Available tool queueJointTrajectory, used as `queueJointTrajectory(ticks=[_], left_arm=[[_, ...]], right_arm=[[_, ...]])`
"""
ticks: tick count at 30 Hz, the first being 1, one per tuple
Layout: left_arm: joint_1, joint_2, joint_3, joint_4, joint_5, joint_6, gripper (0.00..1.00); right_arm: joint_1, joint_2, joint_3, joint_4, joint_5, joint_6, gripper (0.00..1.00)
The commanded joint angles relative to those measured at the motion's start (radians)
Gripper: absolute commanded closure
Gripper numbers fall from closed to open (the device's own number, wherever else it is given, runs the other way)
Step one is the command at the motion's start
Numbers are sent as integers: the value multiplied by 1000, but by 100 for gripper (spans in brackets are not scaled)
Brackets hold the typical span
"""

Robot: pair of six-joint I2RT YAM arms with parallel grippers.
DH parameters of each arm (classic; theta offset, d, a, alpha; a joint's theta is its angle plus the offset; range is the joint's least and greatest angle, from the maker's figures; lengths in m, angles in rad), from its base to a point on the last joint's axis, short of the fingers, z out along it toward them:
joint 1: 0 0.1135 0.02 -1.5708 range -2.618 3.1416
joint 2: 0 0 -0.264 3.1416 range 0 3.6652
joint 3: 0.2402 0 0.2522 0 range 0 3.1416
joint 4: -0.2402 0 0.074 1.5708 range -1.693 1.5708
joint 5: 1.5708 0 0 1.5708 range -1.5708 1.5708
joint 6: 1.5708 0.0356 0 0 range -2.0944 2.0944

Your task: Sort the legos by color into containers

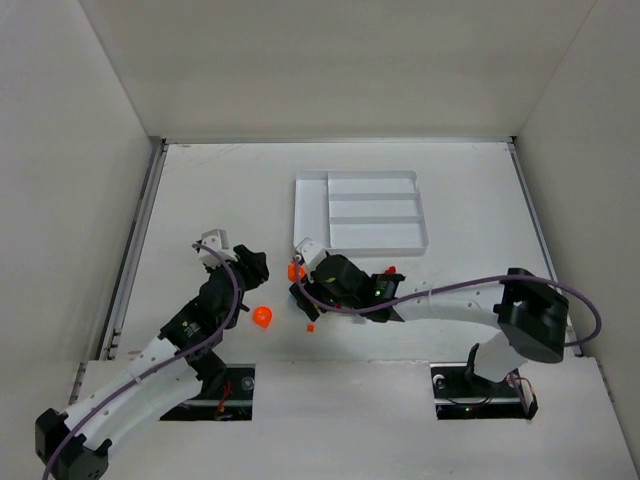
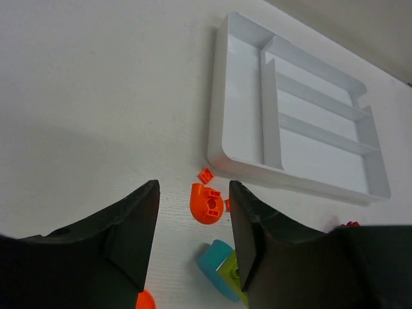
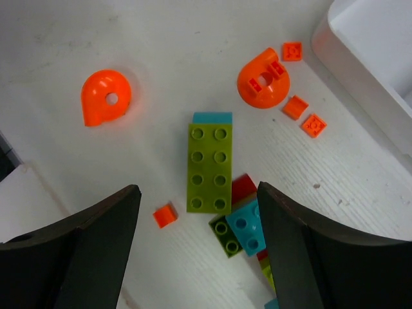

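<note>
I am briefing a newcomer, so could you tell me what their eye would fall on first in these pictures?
The long lime green plastic brick lies beneath the open right gripper, with a teal brick and a red brick crowded at one end. One bright orange round piece lies apart from it, and another orange round piece sits near the corner of the white compartmented plastic tray, which holds no bricks yet.

The left arm (image 1: 150, 360) is slanting up from the frame's lower left, the left gripper (image 2: 193, 187) holding its jaws parted around nothing. The right arm (image 1: 450, 295) is lying leftward across mid-frame, the right gripper (image 3: 196, 190) gaping wide.
</note>
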Motion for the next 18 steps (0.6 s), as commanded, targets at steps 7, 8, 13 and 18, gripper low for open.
queueJointTrajectory(ticks=[7, 8, 13, 18], left_arm=[[41, -19, -32, 40, 90, -12, 53], [48, -22, -33, 38, 102, -9, 52], [102, -19, -48, 51, 160, -24, 51], [157, -10, -56, 58, 228, -30, 50]], right_arm=[[-50, 122, 130, 68, -59, -46, 30], [-50, 130, 131, 66, -61, -45, 31], [-52, 154, 124, 54, -78, -33, 33], [-52, 168, 113, 52, -59, -11, 45]])
